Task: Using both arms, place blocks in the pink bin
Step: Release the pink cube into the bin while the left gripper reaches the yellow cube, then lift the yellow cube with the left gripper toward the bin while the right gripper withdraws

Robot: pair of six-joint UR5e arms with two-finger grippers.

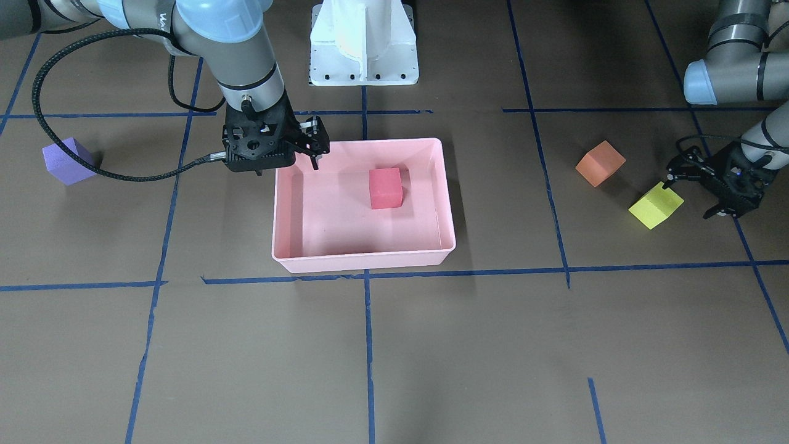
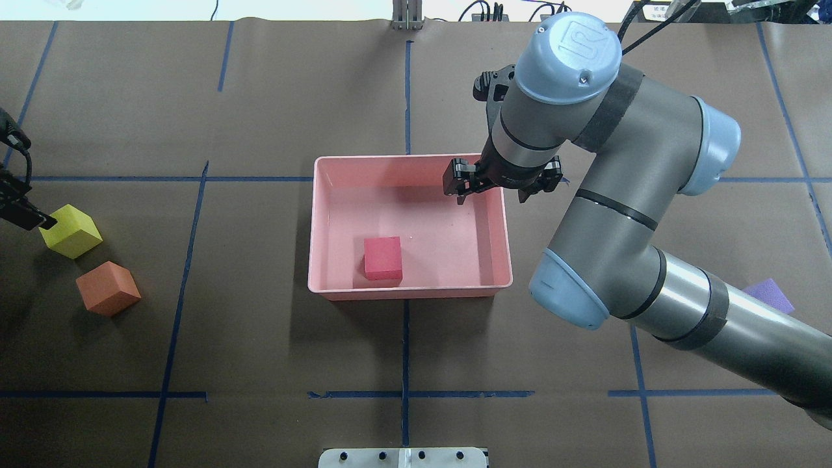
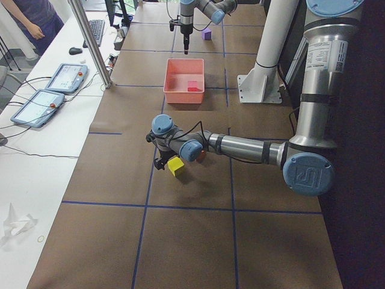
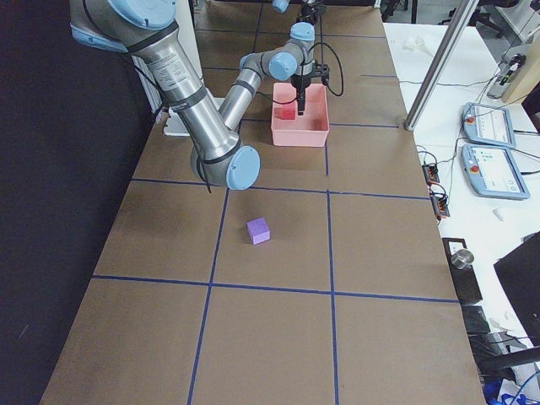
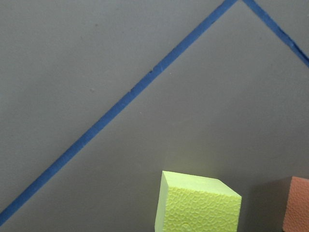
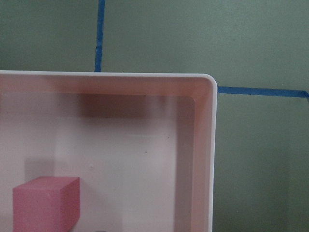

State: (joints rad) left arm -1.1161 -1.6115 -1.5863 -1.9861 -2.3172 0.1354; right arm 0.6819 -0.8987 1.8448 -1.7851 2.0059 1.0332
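Front-facing view: I see the pink bin (image 1: 363, 262), a shallow pale tub with a thin rim, with the matte red cube (image 1: 385, 188) flat on its floor. My right claw (image 1: 314, 157) hangs over a bin corner, fingers apart and empty. The purple cube (image 1: 68, 160) sits well apart on the table (image 1: 431, 345). The orange cube (image 1: 600, 163) and yellow-green cube (image 1: 656, 205) lie near each other. My left claw (image 1: 689, 197) is still above the yellow-green one, fingers apart, one tip over its edge.

Overhead, the red cube lies near the bin's robot-side wall.

Left wrist camera: the yellow-green cube's pebbled foam face, with the orange one at the corner.

Right wrist camera: the bin's rounded corner, with the red cube inside.
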